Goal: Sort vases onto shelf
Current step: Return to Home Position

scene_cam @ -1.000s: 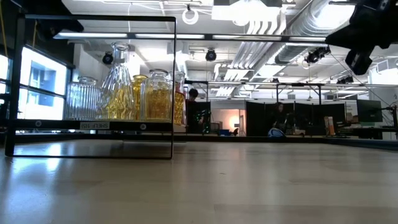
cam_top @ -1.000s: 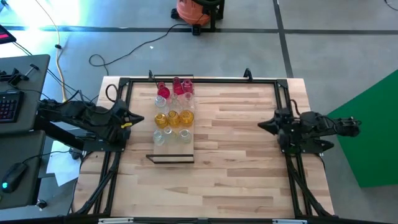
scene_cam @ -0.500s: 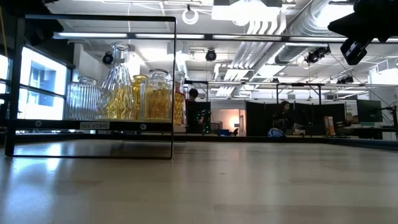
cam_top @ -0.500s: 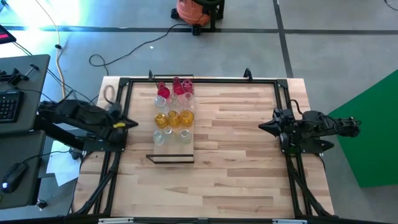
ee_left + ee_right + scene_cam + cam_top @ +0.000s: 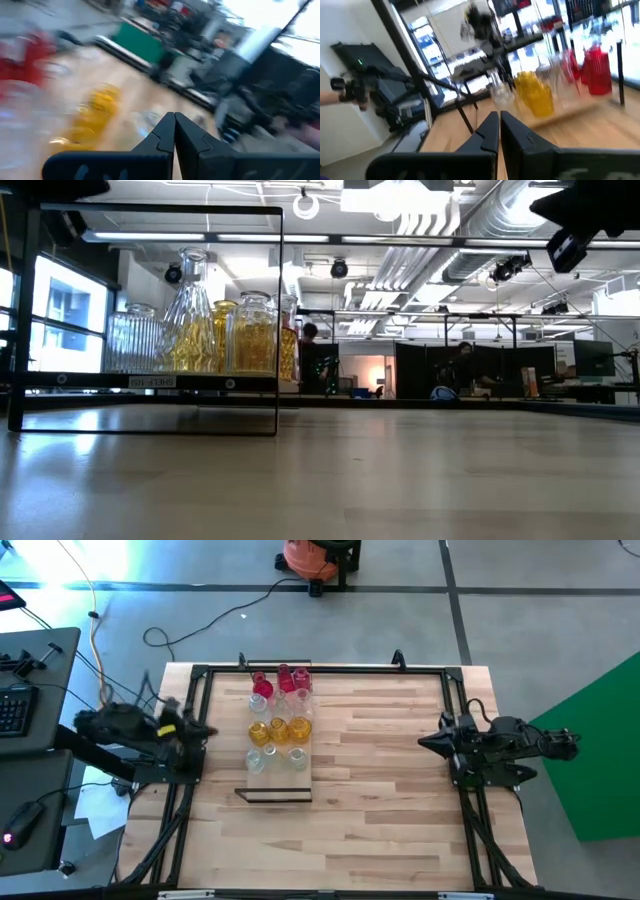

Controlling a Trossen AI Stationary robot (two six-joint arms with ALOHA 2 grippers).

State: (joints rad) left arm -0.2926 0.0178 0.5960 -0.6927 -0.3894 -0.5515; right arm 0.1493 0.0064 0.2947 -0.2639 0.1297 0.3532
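Note:
Several small glass vases stand on their bases on the shelf [image 5: 276, 782], a light-wood board at the table's left middle. Red vases [image 5: 263, 689] are at its far end, amber-yellow vases [image 5: 279, 729] in the middle and clear vases [image 5: 258, 759] nearest. In the low view they show as a cluster [image 5: 215, 330] inside a thin black frame. My left gripper [image 5: 207, 730] is shut, left of the shelf at the table's left edge, and holds nothing. My right gripper [image 5: 424, 742] is shut and empty at the table's right side, pointing toward the vases [image 5: 535, 92].
Bare tabletop [image 5: 375, 765] lies between the shelf and my right arm. A black frame [image 5: 320, 670] runs round the table. Off the table are a desk with a keyboard [image 5: 15, 710] at the left, an orange vacuum [image 5: 312, 558] beyond the far edge, and a green panel [image 5: 600, 750] at the right.
My left gripper has drawn back toward the table's left edge, away from the shelf, still shut, and its wrist has turned as it went. My right gripper has stayed in place but tipped up slightly and rolled. The vases have not moved.

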